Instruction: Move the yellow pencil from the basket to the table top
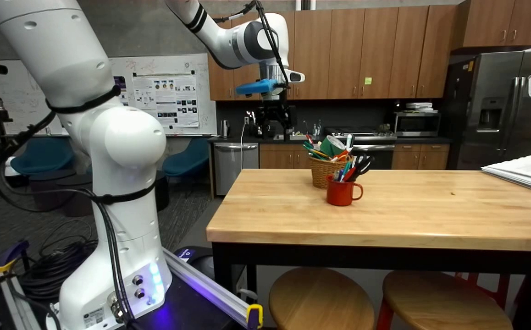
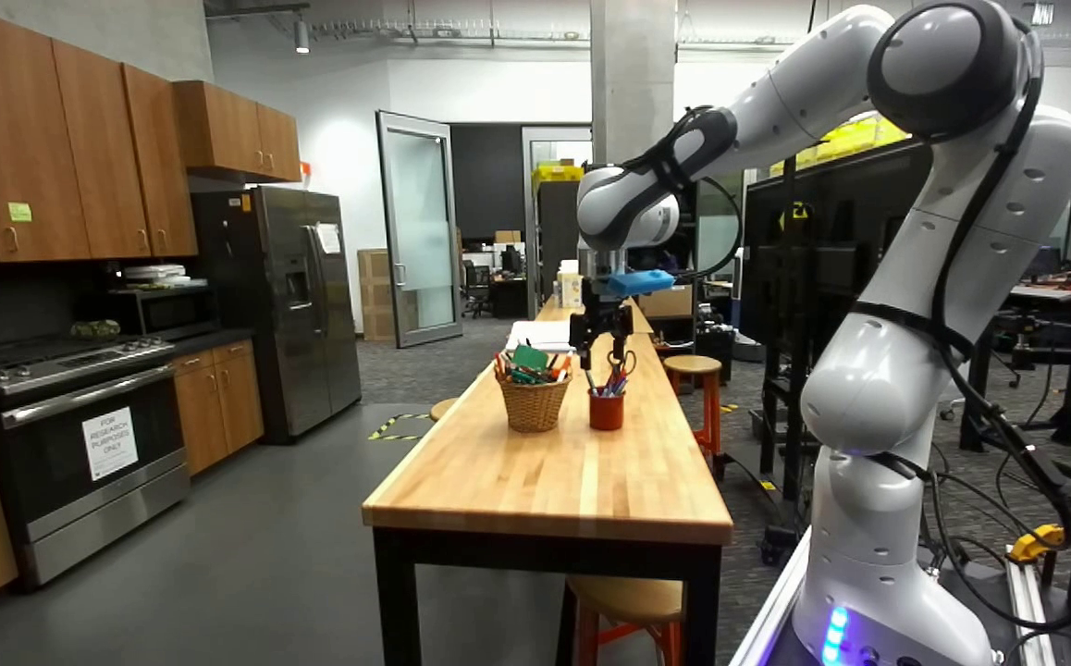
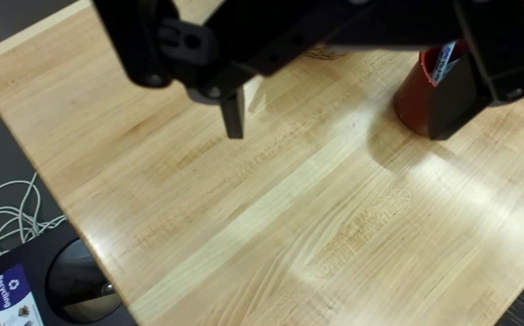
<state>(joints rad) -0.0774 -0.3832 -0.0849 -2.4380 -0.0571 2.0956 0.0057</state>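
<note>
1. Closest in the wrist view, we see the gripper (image 3: 335,131), its dark fingers (image 3: 454,102) spread well apart, with light wood grain showing between them; it hangs above the butcher-block table top (image 1: 407,215), pointing down.
2. Lower down, partly covered by one finger in the wrist view, we find the red mug (image 1: 339,195) standing upright on the table top, holding pens (image 3: 444,61) and black-handled scissors (image 1: 362,166).
3. Near the mug, a gap between the two in an exterior view, we see the brown wicker basket (image 2: 535,407), also upright on the table top, crammed with thin sticks (image 1: 313,151) and a round green item (image 1: 333,145).
4. Whether the yellow pencil is in that crowd, we cannot tell for certain.
5. Farther along the table top, we notice white papers (image 1: 529,172).
6. Beyond, we make out the kitchen range (image 2: 45,462) with a "FOR RESEARCH PURPOSES ONLY" notice (image 2: 110,442) on its front, then the steel refrigerator (image 2: 286,305) bearing a white sheet (image 2: 328,239).
</note>
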